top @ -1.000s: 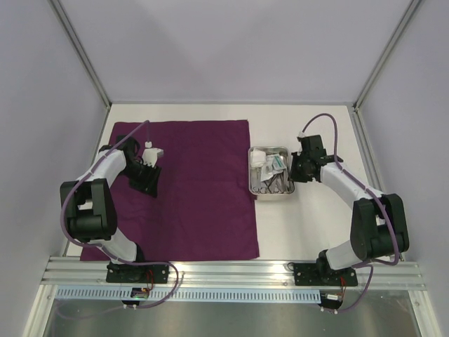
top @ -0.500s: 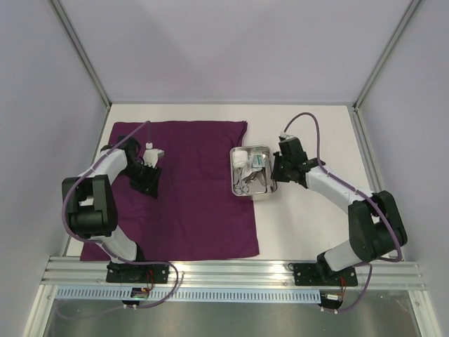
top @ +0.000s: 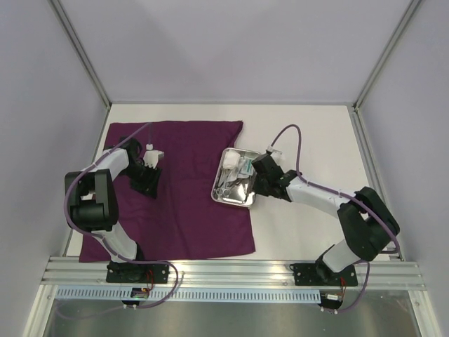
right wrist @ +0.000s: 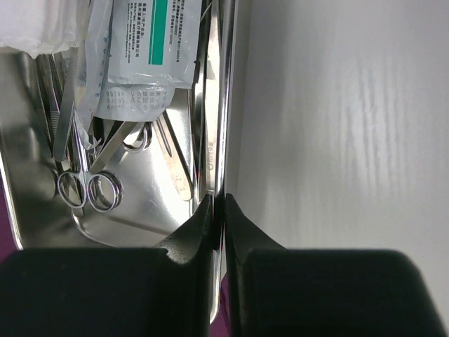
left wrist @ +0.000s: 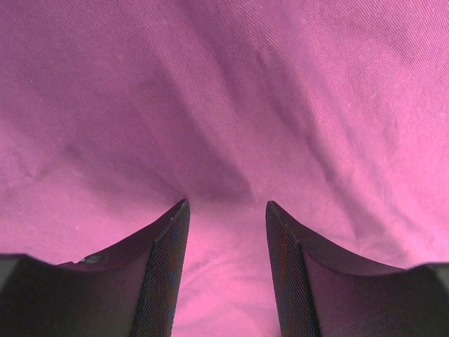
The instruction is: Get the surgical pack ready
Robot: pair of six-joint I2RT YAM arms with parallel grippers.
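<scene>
A deep-purple cloth (top: 168,210) lies spread over the left half of the table. The steel tray (top: 229,202) rests tilted across the cloth's right edge. My right gripper (top: 257,181) is shut on the tray's right rim (right wrist: 226,105), its fingertips (right wrist: 218,196) pinching the thin wall. Inside the tray lie scissors (right wrist: 88,188), flat metal tweezers (right wrist: 175,161), a clear packet with a green label (right wrist: 144,42) and white gauze (right wrist: 38,24). My left gripper (top: 145,184) stands open low over the cloth (left wrist: 224,91) at the left, with nothing between its fingers (left wrist: 228,205).
The bare white tabletop (top: 309,133) lies to the right of the tray. A metal rail (top: 231,270) runs along the near edge by the arm bases. Slanted frame posts (top: 84,63) and grey walls close in the back and the sides.
My right gripper has dragged the tray left, from the bare table onto the cloth's right edge, turning it slightly. The cloth's upper right corner has shifted a little left. The left arm has stayed put.
</scene>
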